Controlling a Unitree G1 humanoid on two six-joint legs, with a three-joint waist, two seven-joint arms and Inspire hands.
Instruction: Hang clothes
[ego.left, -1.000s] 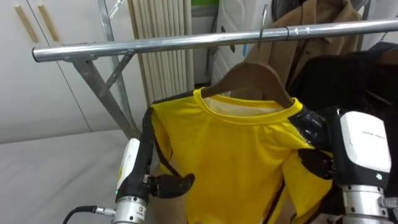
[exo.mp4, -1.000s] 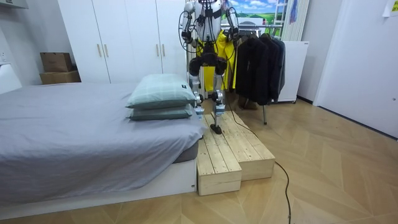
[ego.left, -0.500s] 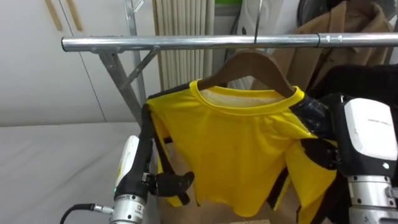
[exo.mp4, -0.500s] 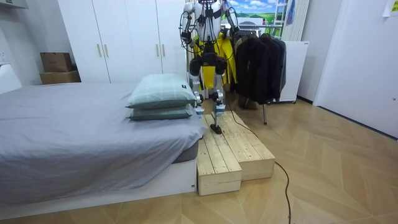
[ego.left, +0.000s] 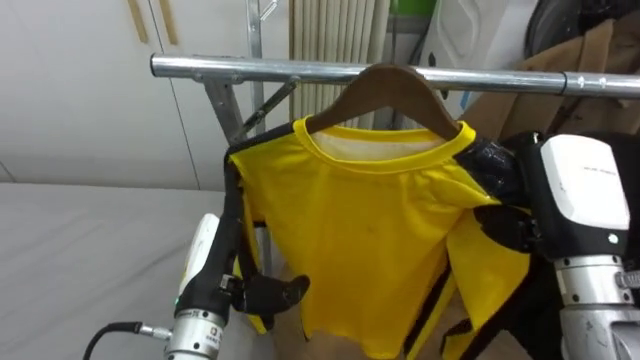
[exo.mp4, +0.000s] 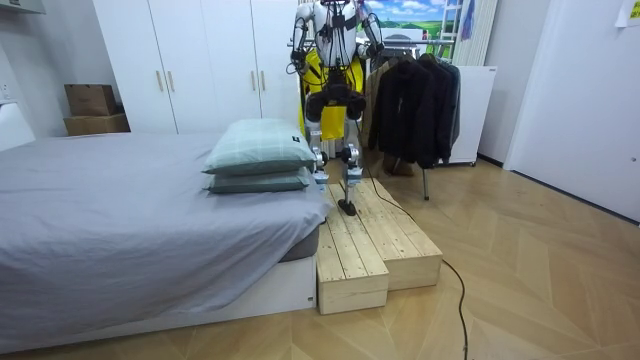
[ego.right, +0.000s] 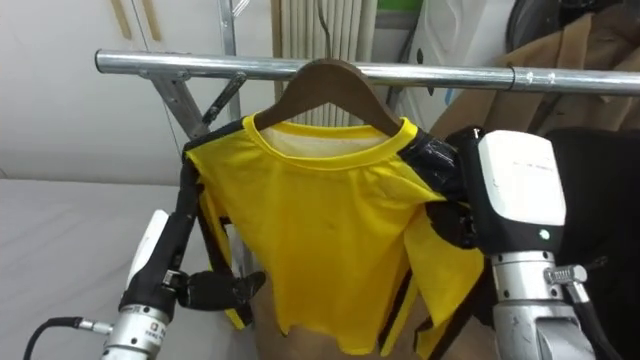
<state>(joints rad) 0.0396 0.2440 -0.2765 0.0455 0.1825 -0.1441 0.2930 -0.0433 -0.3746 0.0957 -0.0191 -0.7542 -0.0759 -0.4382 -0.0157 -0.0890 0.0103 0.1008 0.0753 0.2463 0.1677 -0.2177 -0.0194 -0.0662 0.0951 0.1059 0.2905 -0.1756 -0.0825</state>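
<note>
1. The robot is seen standing on a wooden platform (exo.mp4: 375, 240) beside the bed (exo.mp4: 120, 220). It faces a clothes rack, where dark coats (exo.mp4: 415, 105) are hung toward the room view's right.
2. The yellow shirt (ego.left: 370, 230) is carried on a wooden hanger (ego.left: 385, 82) and spread flat between the two hands. It is held just in front of the rail (ego.left: 250, 69), and the hanger's crown is seen level with the rail.
3. The right hand (ego.left: 575, 195) is placed at the shirt's right shoulder. Its dark fingers are curled there and appear closed on the cloth over the hanger's end.
4. The left hand (ego.left: 240, 292) is set low at the shirt's left edge, under the sleeve. Its thumb is laid toward the front of the cloth, but the hand is open, so the cloth is not gripped.
5. Progress is judged as late in the task:
   - The shirt is already dressed on the hanger, and it is raised to a bare stretch of rail beside the coats.
   - Whether the hanger's hook rests over the rail cannot be told.
6. What is judged to be left is short: the hook is to be seated on the rail if it is not yet, the right hand is to be let go, and the shirt is to be left hanging free.
</note>
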